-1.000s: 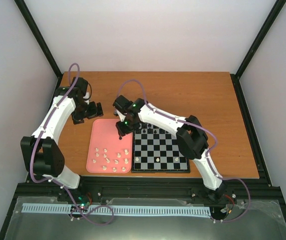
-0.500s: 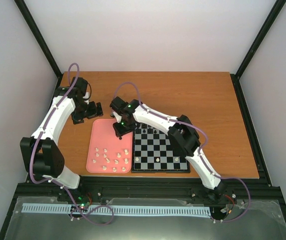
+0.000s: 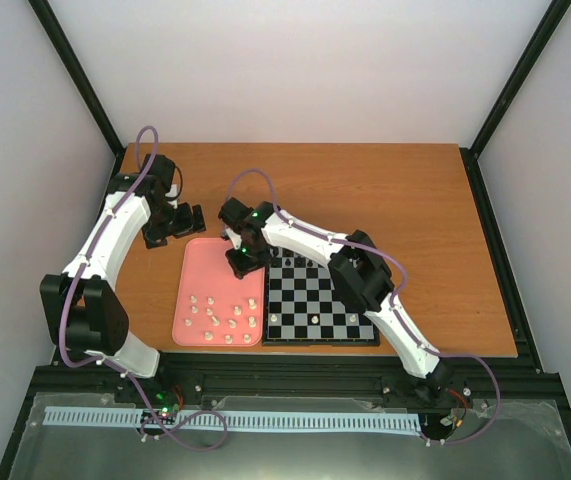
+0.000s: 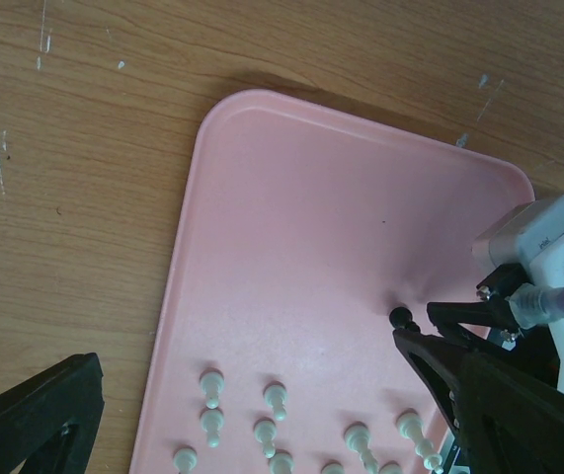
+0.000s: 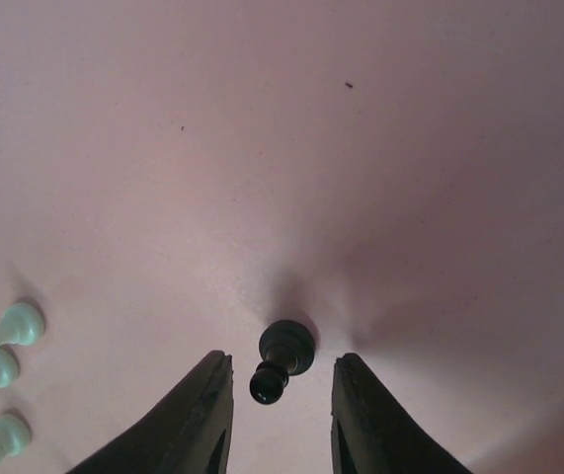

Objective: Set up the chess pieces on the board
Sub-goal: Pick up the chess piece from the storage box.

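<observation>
One black pawn (image 5: 283, 357) stands upright on the pink tray (image 4: 291, 227), in its far half, well apart from the cream pieces (image 4: 272, 415) bunched twd the tray's near end. R claw (image 3: 238, 265) is down over the pawn w/ one of its fingers (image 5: 207, 415) on each side. The gap is narrow, but a sliver of tray shows on both sides in the wrist cam, so no contact yet. L claw (image 3: 177, 224) hangs over the table (image 3: 415, 200) just off the tray's far-left corner, spread wide, nothing in it. Just right of the tray lies the board (image 3: 337, 296); touching or not, can't tell. On it: a few black pcs (image 3: 300, 262) along the far edge and a few cream pcs (image 3: 315, 318) nr the near edge.
</observation>
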You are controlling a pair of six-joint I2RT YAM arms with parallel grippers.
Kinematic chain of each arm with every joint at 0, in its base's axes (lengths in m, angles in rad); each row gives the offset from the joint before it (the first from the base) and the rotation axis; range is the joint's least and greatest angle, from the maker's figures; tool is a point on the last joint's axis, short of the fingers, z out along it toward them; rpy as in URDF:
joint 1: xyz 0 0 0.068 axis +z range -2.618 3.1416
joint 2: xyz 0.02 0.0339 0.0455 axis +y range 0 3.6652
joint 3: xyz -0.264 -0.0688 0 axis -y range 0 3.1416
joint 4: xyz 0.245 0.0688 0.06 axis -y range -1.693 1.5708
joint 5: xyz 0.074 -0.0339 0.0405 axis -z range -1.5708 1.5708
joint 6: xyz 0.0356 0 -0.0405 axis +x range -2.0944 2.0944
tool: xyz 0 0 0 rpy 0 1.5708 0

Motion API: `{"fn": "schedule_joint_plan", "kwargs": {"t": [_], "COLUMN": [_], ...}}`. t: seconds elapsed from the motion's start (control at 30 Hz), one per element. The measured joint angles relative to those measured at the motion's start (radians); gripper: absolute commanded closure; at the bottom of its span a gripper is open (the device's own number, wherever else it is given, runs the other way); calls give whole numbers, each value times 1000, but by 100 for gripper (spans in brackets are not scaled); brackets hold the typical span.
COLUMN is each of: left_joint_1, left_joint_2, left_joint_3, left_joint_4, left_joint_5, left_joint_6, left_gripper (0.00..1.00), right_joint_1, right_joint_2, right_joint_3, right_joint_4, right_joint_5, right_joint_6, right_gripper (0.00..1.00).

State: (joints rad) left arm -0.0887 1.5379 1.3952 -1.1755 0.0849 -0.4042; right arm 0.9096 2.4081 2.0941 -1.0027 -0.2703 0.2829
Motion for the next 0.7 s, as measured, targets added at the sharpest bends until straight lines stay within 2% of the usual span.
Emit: {"fn": "schedule_joint_plan", "kwargs": {"t": [0.27,0.43,0.6,0.7], "left_joint_1": [0,0,0,0], "left_joint_2": [0,0,0,0], "left_joint_3": [-2,-3,-8,-9], "left_joint_4": [0,0,0,0], "left_joint_5": [-3,-3,-3,-3], "left_joint_6": [0,0,0,0], "left_gripper": [0,0,0,0], "right_joint_1": [0,0,0,0], "right_joint_2": [1,1,1,1], "right_joint_3": [2,3,4,5], "right_joint_4": [-8,-12,-14,-15], "right_joint_5": [-4,-5,-8,-8], "right_joint_6": [-2,-6,-8,-10], "right_gripper": [89,90,97,97]}}
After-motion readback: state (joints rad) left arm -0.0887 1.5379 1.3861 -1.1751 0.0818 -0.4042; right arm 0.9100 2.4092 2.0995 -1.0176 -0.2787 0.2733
